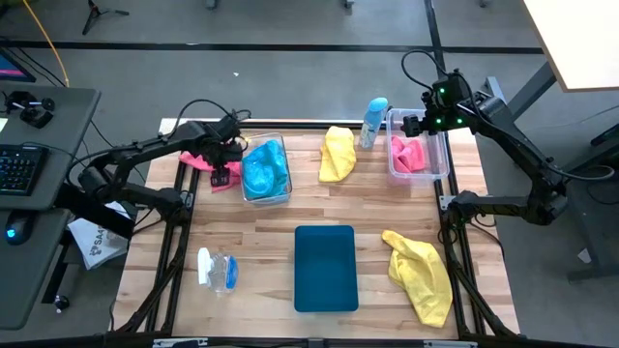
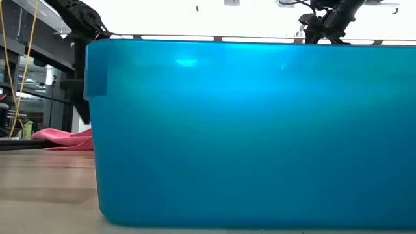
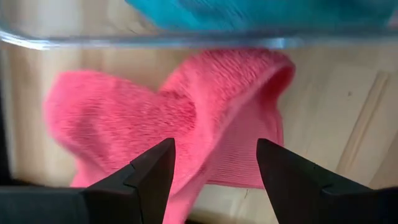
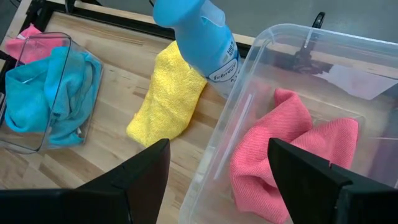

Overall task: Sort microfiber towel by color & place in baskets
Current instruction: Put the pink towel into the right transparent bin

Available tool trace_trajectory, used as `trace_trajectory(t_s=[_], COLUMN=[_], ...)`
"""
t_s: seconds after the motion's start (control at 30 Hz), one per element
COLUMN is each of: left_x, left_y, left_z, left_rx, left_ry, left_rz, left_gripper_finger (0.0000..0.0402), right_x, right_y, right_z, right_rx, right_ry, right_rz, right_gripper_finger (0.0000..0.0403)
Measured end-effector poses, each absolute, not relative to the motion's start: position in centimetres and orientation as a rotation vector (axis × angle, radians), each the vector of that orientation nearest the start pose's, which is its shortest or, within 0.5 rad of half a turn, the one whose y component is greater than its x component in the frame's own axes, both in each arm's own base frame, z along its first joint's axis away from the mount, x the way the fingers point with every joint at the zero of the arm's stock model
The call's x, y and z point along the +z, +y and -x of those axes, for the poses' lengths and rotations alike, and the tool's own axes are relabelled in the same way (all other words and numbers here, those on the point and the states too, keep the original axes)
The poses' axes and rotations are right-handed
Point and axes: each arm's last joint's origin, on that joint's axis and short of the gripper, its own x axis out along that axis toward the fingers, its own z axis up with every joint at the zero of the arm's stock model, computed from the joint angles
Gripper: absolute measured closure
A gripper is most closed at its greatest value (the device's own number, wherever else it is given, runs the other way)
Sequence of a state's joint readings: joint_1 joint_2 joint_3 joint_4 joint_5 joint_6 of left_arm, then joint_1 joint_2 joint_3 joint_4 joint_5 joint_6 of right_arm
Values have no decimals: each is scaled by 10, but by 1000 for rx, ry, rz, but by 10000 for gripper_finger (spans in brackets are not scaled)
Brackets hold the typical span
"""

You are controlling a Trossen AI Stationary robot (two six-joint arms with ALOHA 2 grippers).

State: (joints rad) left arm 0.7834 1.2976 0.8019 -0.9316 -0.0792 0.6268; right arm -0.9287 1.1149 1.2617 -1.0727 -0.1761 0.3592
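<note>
Pale wooden table top (image 1: 368,203) on a dark frame, grey floor all round, a desk with a keyboard (image 1: 17,169) off to the left. Down at the near middle, flat dark-teal tray (image 1: 325,268), bare. Back left, clear bin (image 1: 280,196) stuffed with a bright blue towel (image 1: 263,168). Back right, second clear bin (image 4: 261,93) holding a pink towel (image 4: 273,155). Between the bins, yellow towel (image 1: 338,153) lying loose beside a blue spray bottle (image 1: 372,122); another yellow towel (image 1: 421,274) crumpled near right. Small clear bottle (image 1: 217,270) near left. Left gripper (image 3: 214,168) low over a loose pink towel (image 3: 168,124) just beside the blue bin, fingers spread, gripping nothing. Right gripper (image 4: 217,165) above the pink bin's edge, fingers wide apart, empty.
</note>
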Motion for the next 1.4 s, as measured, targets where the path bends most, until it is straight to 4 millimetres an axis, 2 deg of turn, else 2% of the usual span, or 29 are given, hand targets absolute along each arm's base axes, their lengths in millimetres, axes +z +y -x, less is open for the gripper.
trace_trajectory(t_s=[0.27, 0.5, 0.6, 0.73, 0.8, 0.87, 0.97, 1.13, 1.27, 1.4], left_x=[172, 159, 157, 158, 162, 171, 197, 258, 305, 347], left_y=[143, 142, 142, 143, 144, 144, 145, 137, 126, 114], left_z=[-140, -139, -139, -139, -139, -140, -140, -130, -115, -103], left_rx=[225, 256, 262, 313, 341, 364, 425, 645, 848, 958], left_ry=[1496, 1459, 1456, 1466, 1458, 1450, 1395, 1220, 1013, 793], left_rz=[-34, -63, -66, -44, -10, 4, 12, -28, -28, 3], left_gripper_finger=[186, 195, 237, 362, 387, 393, 399, 401, 401, 401], right_x=[359, 359, 359, 359, 359, 359, 358, 358, 358, 359], right_y=[-153, -153, -153, -153, -153, -153, -153, -153, -153, -153], right_z=[-121, -121, -121, -121, -121, -121, -121, -121, -121, -121], right_rx=[-847, -851, -851, -850, -851, -851, -851, -859, -859, -859], right_ry=[684, 682, 682, 682, 682, 682, 683, 674, 674, 672], right_rz=[-821, -828, -828, -828, -828, -828, -828, -847, -847, -852], right_gripper_finger=[137, 137, 137, 137, 137, 137, 137, 137, 137, 137])
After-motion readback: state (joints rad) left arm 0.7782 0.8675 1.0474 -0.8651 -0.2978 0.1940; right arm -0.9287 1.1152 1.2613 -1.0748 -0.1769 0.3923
